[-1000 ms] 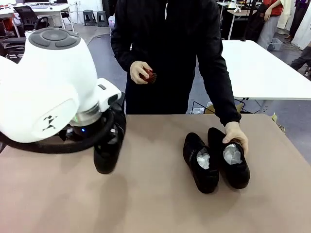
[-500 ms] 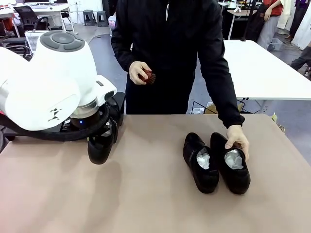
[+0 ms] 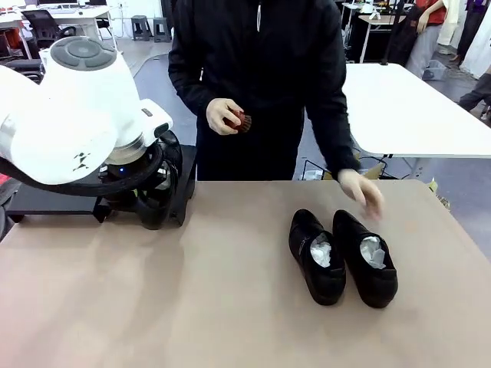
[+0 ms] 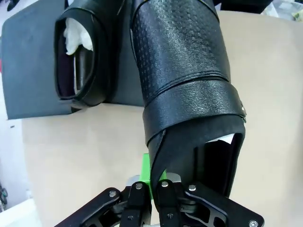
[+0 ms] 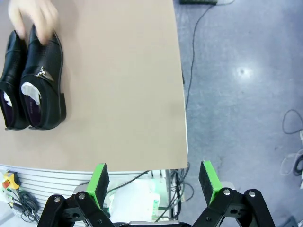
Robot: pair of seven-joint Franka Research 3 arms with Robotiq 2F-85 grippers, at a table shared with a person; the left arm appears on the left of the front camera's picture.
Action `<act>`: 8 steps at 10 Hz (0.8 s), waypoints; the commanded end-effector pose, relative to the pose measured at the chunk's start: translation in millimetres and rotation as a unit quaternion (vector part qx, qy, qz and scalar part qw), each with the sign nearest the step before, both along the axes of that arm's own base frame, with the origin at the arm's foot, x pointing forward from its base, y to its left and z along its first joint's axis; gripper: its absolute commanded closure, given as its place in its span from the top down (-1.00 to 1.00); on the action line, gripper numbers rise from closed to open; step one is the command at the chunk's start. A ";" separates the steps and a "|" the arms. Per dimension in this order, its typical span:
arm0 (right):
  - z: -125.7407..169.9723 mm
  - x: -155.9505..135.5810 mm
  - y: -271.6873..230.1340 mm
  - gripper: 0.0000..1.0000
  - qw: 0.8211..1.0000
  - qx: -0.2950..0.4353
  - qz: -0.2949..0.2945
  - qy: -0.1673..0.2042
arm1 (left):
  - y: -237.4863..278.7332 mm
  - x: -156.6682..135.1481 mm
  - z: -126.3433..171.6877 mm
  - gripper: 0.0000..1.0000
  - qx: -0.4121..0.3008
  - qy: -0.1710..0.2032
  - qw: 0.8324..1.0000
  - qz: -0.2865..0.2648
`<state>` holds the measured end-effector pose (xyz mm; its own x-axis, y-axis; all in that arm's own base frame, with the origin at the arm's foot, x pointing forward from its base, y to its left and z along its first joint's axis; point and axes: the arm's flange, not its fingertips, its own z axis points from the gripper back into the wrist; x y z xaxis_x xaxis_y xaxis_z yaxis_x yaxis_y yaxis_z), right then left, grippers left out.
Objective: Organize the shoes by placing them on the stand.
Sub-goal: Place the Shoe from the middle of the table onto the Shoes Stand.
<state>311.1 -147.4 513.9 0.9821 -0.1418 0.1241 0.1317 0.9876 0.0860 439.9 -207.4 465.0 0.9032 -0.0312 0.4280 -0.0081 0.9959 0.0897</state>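
Robot's left hand (image 4: 158,184) is clamped on the held shoe (image 4: 184,90). The shoe's rear side wall is pinched betw. the fingers, w/ a green pad (image 4: 150,175) flat on its outside. Glossy black leather, dotted texture on top, a bit of white paper peeking from the opening.

In the wrist view the toe end reaches over the stand (image 4: 28,80), the flat black rack. Can't tell if shoe and rack are touching. Just beside it a second shoe (image 4: 80,56) sits on the stand, opening toward the camera, white paper inside.

From the front, the big white left arm (image 3: 77,115) covers most of this. The held shoe is a dark shape under the wrist at the far-left of the tan surface (image 3: 230,322), right by the stand.

Robot's right hand (image 5: 154,182) is wide open, green pads well apart, nothing betw. them. It hangs past the surface's edge, over grey floor (image 5: 236,71).

Mid-right on the surface stand 2 more shoes, side by side and touching: left shoe of the pair (image 3: 316,257) and right shoe of the pair (image 3: 368,261), both w/ white paper.

Person's near hand (image 3: 360,195) is blurred, near the far end of the right one, not on it. Person's other hand (image 3: 222,115) is at waist height, holding a small reddish-brown thing (image 3: 239,121).
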 end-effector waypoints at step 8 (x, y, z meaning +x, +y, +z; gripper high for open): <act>-1.3 -2.6 0.8 1.00 1.000 0.001 0.001 -0.002 | 16.5 89.1 -22.6 -1.00 -0.061 -0.080 0.995 -0.014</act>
<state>310.7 -147.5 514.0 0.9820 -0.1423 0.1243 0.1322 0.9875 0.0859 522.4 -187.6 439.8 0.8454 0.0180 0.5338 0.0110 0.9986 -0.0511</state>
